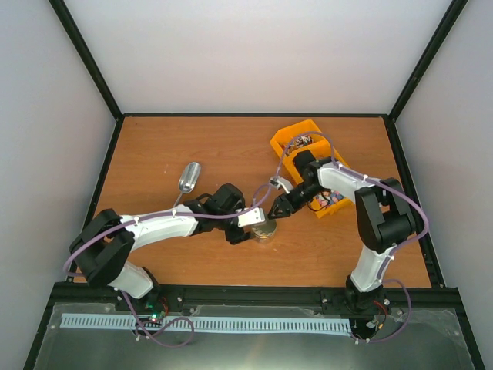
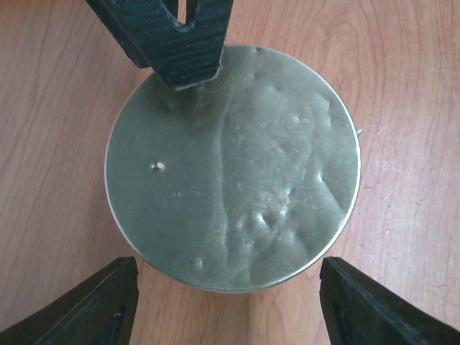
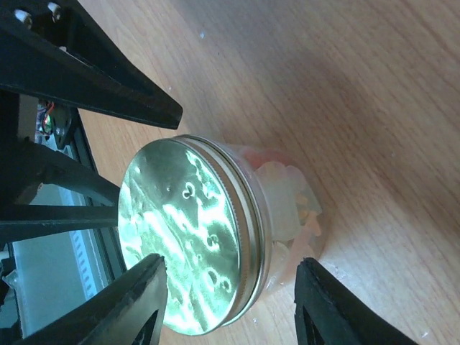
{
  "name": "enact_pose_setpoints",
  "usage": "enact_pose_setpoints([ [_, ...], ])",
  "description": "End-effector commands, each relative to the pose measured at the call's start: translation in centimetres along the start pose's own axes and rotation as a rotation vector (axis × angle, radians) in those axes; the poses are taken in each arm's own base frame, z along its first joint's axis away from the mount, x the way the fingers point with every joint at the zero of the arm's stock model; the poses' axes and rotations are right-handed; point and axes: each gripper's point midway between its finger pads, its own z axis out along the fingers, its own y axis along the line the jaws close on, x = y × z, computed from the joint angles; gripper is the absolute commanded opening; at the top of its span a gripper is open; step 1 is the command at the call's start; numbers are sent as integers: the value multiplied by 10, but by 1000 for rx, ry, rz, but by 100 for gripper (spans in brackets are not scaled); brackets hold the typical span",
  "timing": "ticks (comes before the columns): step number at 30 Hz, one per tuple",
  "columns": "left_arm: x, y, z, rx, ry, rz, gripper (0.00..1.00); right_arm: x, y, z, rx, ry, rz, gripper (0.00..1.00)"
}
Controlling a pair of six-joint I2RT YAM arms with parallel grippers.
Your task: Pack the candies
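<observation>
A glass jar with a dented metal lid point(image 1: 266, 230) stands upright on the wooden table. The lid fills the left wrist view point(image 2: 233, 169). In the right wrist view point(image 3: 190, 244) pale and reddish candies point(image 3: 291, 198) show through the glass. My left gripper point(image 1: 250, 222) is open and hangs over the lid, a finger on each side of it point(image 2: 228, 309), touching nothing. My right gripper point(image 1: 279, 206) is open beside the jar, its fingers either side of the lid and the glass point(image 3: 230, 302), apart from both. More candies point(image 1: 330, 200) lie in the orange bin.
The orange bin point(image 1: 296, 132) stands at the back right, partly under my right arm. A metal scoop point(image 1: 189, 176) lies on the table left of my left gripper. Black frame rails run along the table edges.
</observation>
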Motion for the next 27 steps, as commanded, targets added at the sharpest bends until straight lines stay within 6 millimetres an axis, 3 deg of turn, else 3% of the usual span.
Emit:
enact_pose_setpoints([
  [1,-7,-3,-1,25,1,11,70,4,-9,8,22,25,8,48],
  [8,-2,-9,-13,113,3,-3,66,11,-14,17,-1,48,37,44],
  [13,-9,-12,-32,159,-24,23,56,13,-11,21,-11,55,37,44],
  [17,-36,-18,-43,150,-86,38,46,14,-11,24,-21,66,44,43],
  [19,-47,-22,-40,135,-72,77,45,14,-11,25,-20,69,43,43],
  [22,-56,-13,-32,94,-67,94,40,15,-11,26,-19,72,46,43],
  [27,-42,-5,-15,79,12,106,35,15,-10,27,-22,76,42,43],
])
